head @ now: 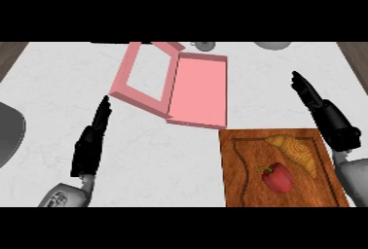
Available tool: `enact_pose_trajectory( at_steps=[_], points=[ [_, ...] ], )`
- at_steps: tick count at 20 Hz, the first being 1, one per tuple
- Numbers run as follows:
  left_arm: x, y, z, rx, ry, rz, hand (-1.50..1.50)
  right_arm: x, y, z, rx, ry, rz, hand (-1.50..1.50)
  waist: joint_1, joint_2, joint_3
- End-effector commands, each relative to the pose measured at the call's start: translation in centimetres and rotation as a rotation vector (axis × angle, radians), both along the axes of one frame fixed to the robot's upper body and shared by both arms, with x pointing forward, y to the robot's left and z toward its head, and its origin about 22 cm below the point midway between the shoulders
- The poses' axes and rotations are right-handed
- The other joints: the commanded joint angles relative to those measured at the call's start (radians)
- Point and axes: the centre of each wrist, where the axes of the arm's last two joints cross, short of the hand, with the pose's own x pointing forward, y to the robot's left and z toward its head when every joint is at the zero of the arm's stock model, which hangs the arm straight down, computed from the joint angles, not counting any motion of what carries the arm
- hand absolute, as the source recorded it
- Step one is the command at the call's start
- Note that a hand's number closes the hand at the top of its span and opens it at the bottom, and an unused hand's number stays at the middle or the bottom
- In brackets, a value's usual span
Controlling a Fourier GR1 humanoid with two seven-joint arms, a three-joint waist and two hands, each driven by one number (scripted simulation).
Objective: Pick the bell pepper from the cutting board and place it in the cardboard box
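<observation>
A red bell pepper (277,177) lies on the wooden cutting board (241,170) at the lower right, beside a croissant (295,151). A pink open box (179,85) with its lid flapped out sits at the upper middle of the white counter. My right hand (323,114) is open with straight fingers, above the board's right edge and up and to the right of the pepper, not touching it. At the lower left, far from the board, my left hand (90,143) rests open with fingers pointing up.
A grey round object (9,131) shows at the left edge. Small grey items (205,46) and a grey bowl-like shape (273,44) sit at the counter's far edge. White counter lies between the box and my left hand.
</observation>
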Motion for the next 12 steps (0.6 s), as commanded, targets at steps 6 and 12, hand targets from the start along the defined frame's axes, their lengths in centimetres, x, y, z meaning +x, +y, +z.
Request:
enact_pose_trajectory(
  at_steps=[6,12],
  points=[
    [0.5,10.9,1.7,0.322,0.044,0.216,0.00,-1.6,3.7,1.1,0.035,0.103,0.726,-1.50,0.025,0.009,0.011],
    [0.4,12.3,2.4,0.291,0.090,0.197,0.00,-1.7,-1.9,1.6,-0.234,-0.140,0.842,-1.50,0.009,0.017,0.013]
  ],
)
